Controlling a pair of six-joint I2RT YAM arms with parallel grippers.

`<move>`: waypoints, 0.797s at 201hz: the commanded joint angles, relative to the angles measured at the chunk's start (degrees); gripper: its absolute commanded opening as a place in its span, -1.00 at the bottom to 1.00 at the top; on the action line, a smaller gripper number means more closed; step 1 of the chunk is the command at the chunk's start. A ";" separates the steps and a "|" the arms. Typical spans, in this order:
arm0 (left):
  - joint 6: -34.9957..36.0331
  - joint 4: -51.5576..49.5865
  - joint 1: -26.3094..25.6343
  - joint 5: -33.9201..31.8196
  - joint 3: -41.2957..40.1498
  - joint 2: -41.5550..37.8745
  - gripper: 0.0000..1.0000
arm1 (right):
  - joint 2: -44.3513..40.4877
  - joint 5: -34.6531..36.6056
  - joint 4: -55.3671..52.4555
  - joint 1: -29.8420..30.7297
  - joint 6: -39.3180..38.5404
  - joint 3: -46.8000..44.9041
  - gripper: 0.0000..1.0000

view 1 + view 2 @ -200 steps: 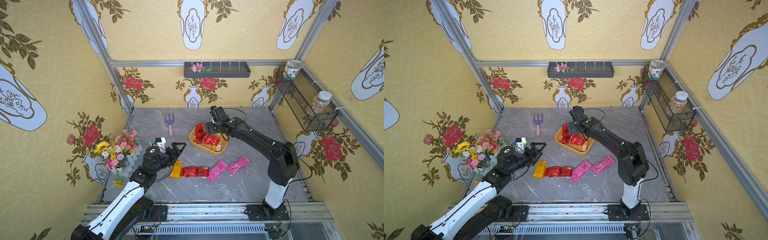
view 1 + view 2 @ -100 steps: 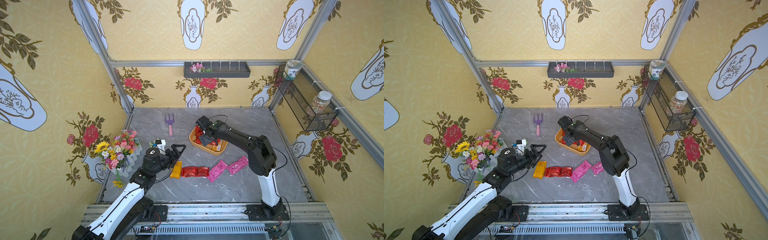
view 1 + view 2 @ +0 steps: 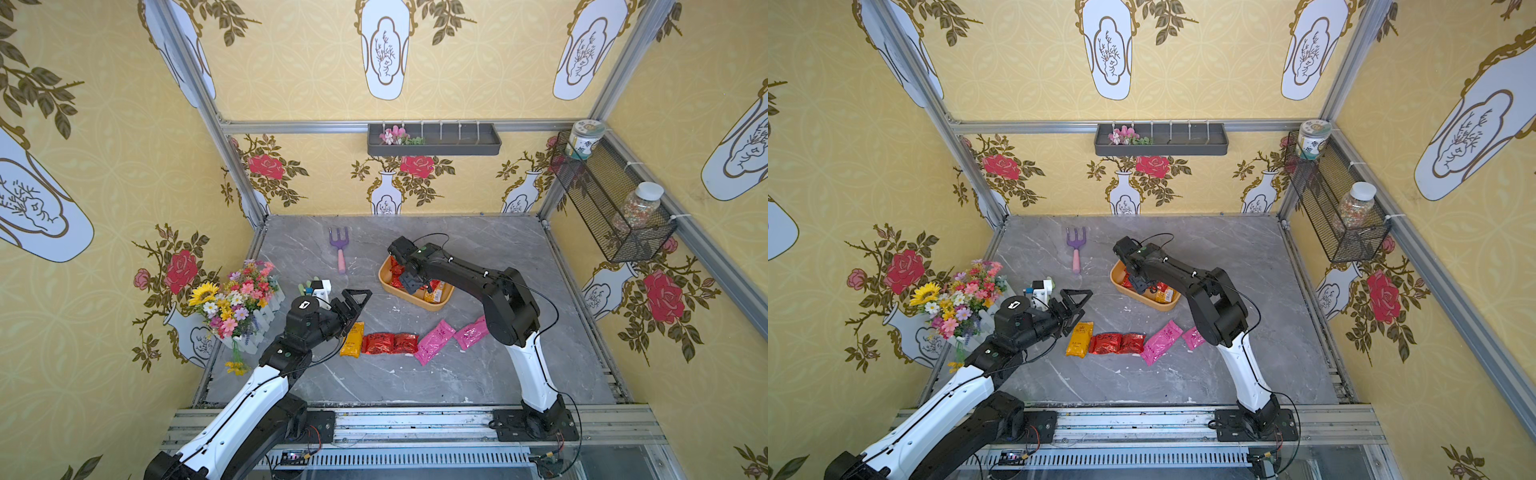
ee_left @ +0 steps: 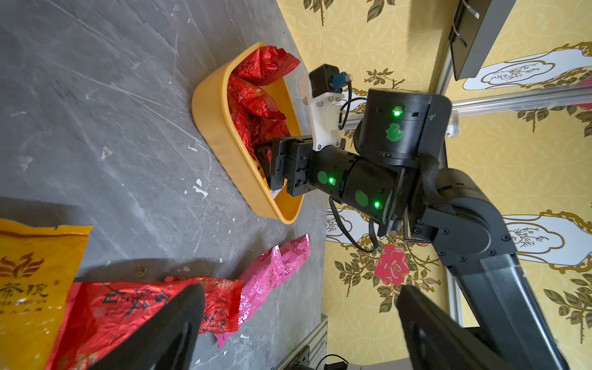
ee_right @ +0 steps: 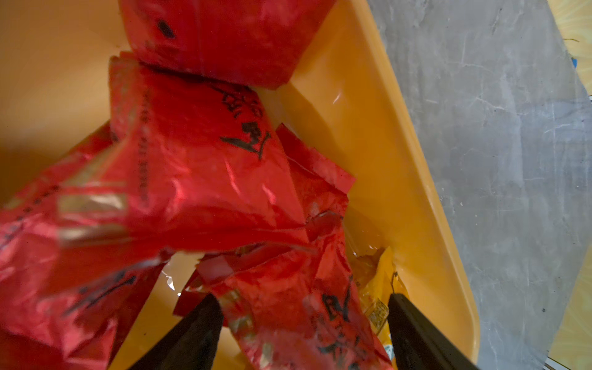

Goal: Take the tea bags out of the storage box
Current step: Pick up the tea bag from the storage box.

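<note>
As the right gripper hangs inside the storage box, jaws spread, a crumpled red tea bag lies directly between them.

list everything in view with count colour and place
storage box: one, orange-yellow, mid table
tea bags in box: several, red plus orange-yellow, piled
tea bags on table: five, orange-yellow, two red, two pink, front row
garden fork: one, purple, back of table
flower bunch: one, multicoloured, left edge
wall tray: one, dark grey, back wall
wire basket: one, black, right wall, holding two jars
left claw: one, black, open beside front row
right claw: one, black, open inside box astride red bag
</note>
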 commanded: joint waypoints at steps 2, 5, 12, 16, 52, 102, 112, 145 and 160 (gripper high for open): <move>0.02 1.44 0.07 0.62 -0.26 0.12 0.99 | 0.15 1.40 1.36 0.02 -0.08 0.02 0.65; 0.03 1.44 0.05 0.64 -0.22 0.07 0.99 | 0.16 1.44 1.50 0.02 -0.13 0.01 0.64; 0.02 1.44 0.09 0.71 -0.17 0.20 1.00 | 0.22 1.46 1.71 0.02 -0.17 0.06 0.61; -0.01 1.44 0.14 0.77 -0.17 0.21 1.00 | 0.32 1.53 1.77 0.02 -0.17 0.05 0.59; -0.10 1.44 0.17 0.88 -0.17 0.12 0.99 | 1.03 2.01 1.82 0.02 -0.26 0.35 0.45; -0.63 3.06 0.21 1.38 -0.10 1.32 0.99 | 0.00 2.59 2.00 0.11 0.70 0.12 0.31; -0.63 3.15 0.19 1.49 0.13 1.52 0.99 | -0.34 2.51 1.91 0.11 0.84 -0.07 0.28; -0.67 3.03 0.18 1.43 0.40 1.35 0.98 | -2.31 2.29 1.90 0.11 1.53 -1.06 0.23; -0.64 2.94 0.17 1.49 0.50 1.35 0.98 | -3.86 1.84 2.09 0.11 2.09 -2.14 0.23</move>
